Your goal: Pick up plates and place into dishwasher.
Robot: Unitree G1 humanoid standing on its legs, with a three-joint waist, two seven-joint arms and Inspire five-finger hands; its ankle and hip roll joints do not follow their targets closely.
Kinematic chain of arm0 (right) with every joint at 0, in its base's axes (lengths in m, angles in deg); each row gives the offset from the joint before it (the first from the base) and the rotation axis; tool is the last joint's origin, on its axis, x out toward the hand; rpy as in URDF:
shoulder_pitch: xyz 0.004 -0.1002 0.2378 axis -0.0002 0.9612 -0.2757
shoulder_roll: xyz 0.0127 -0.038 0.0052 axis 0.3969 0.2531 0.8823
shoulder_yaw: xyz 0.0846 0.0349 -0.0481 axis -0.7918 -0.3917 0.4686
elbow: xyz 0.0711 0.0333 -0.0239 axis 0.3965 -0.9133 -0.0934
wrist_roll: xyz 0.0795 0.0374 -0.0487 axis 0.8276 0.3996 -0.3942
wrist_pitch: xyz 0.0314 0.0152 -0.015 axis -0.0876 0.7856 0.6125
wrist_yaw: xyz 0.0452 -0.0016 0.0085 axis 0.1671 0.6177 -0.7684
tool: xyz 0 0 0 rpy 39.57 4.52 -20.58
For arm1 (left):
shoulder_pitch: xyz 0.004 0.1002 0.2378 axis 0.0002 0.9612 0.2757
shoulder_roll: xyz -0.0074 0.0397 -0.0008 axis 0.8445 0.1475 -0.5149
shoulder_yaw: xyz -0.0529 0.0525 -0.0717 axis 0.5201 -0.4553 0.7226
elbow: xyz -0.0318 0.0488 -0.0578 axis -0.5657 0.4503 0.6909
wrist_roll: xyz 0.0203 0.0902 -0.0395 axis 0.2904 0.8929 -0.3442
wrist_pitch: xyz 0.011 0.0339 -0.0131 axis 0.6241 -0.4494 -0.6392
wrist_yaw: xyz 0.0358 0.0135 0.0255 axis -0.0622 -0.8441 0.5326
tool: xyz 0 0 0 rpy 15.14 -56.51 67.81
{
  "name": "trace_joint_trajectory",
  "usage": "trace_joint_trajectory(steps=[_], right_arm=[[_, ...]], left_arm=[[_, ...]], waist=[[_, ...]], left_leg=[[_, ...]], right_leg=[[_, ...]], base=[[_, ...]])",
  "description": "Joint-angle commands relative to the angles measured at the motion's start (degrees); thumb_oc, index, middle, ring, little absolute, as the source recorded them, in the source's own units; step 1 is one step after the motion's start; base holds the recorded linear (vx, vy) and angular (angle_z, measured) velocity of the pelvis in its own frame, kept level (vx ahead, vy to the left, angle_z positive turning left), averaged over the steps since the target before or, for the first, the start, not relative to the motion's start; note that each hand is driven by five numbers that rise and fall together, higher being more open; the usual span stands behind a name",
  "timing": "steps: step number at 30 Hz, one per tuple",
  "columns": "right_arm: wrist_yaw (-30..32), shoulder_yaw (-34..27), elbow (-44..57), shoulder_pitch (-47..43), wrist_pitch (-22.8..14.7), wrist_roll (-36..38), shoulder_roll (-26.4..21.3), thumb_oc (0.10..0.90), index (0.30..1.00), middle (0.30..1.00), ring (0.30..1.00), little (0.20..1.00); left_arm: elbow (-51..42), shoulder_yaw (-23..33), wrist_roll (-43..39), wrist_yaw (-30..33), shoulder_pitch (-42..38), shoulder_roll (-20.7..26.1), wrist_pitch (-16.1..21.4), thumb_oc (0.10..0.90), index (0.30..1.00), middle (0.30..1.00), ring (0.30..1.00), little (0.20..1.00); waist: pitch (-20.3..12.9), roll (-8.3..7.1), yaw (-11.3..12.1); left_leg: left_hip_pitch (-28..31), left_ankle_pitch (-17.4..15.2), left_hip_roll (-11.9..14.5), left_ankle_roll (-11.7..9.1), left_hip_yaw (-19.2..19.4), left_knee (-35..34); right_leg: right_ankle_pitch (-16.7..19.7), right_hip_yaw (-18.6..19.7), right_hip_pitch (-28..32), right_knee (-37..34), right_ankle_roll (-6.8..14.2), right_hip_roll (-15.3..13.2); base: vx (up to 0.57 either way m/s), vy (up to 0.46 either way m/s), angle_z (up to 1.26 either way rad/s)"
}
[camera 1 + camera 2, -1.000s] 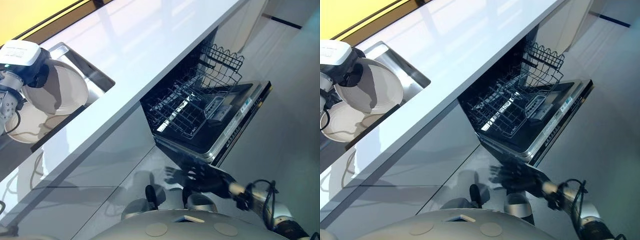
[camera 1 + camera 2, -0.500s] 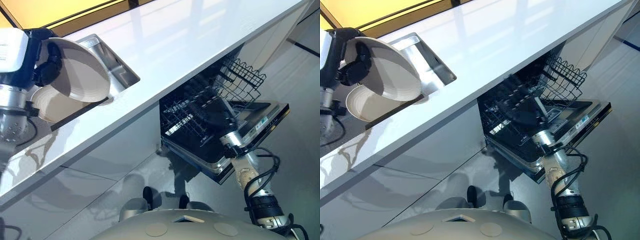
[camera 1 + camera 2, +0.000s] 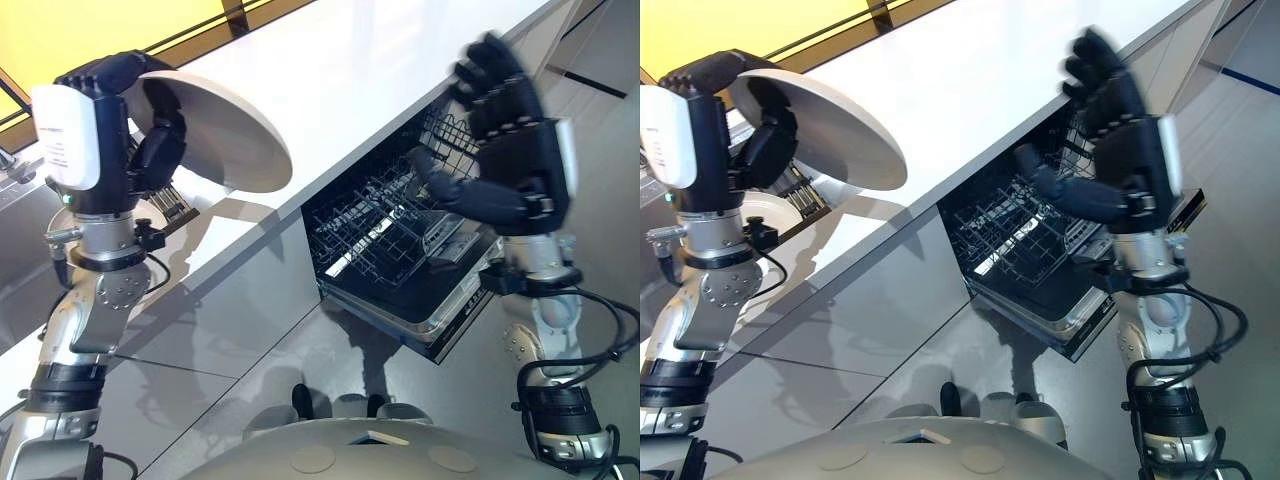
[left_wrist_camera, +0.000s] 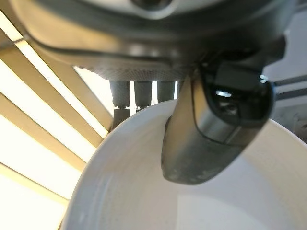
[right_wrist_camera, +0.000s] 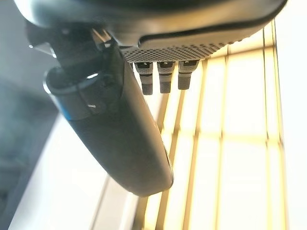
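Gripping a plate [image 3: 225,135] above the desk [image 3: 340,80], left robot hand [image 3: 150,150]; right robot hand [image 3: 500,130] spread open by the dishwasher [image 3: 400,250]

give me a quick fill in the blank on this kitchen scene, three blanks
The plate is pinched in the robot's ____ hand.
The right hand is raised with fingers spread, holding ____.
The dishwasher door under the counter is ____.

Missing words: left; nothing; open

Bright window backlight; glare on countertop [image 3: 350,80]; raised robot hand [image 3: 505,140] motion-blurred.
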Motion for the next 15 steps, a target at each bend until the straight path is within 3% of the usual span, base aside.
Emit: trace_joint_trajectory(steps=[1, 9, 15], right_arm=[[-2.6, 1.0, 3.7, -8.3, -1.0, -0.7, 0.0, 0.800, 0.900, 0.900, 0.900, 0.900], [-0.8, 5.4, 2.8, -13.9, 0.1, -2.7, 1.2, 0.800, 0.900, 0.900, 0.900, 0.900], [2.6, 6.5, 3.4, -14.2, 1.3, -3.3, 3.7, 0.800, 0.900, 0.900, 0.900, 0.900]], left_arm=[[2.0, -0.8, -1.3, 4.0, -10.3, 1.2, -0.4, 0.100, 0.300, 0.300, 0.300, 0.200], [5.8, -6.2, -3.9, 4.9, -16.5, -0.8, -0.8, 0.100, 0.300, 0.300, 0.300, 0.200], [4.6, -8.6, -4.1, 2.9, -15.6, -4.3, 0.4, 0.100, 0.300, 0.300, 0.300, 0.200]], waist=[[-3.7, -1.80, 0.9], [-4.0, -2.12, 0.8], [-4.0, -2.12, 1.0]], left_leg=[[2.6, -8.3, -3.7, 1.9, -0.5, 0.4], [2.7, -8.0, -3.7, 1.9, 0.0, 0.4], [2.9, -8.3, -3.8, 2.0, 0.3, 0.5]], right_leg=[[-4.3, 0.1, -4.2, 5.4, 1.6, 2.4], [-3.6, 0.2, -4.2, 5.2, 1.6, 2.4], [-3.4, 0.6, -3.9, 4.9, 1.8, 2.5]], base=[[-0.04, -0.007, 0.03], [0.00, -0.001, 0.00], [0.01, 0.002, -0.02]])
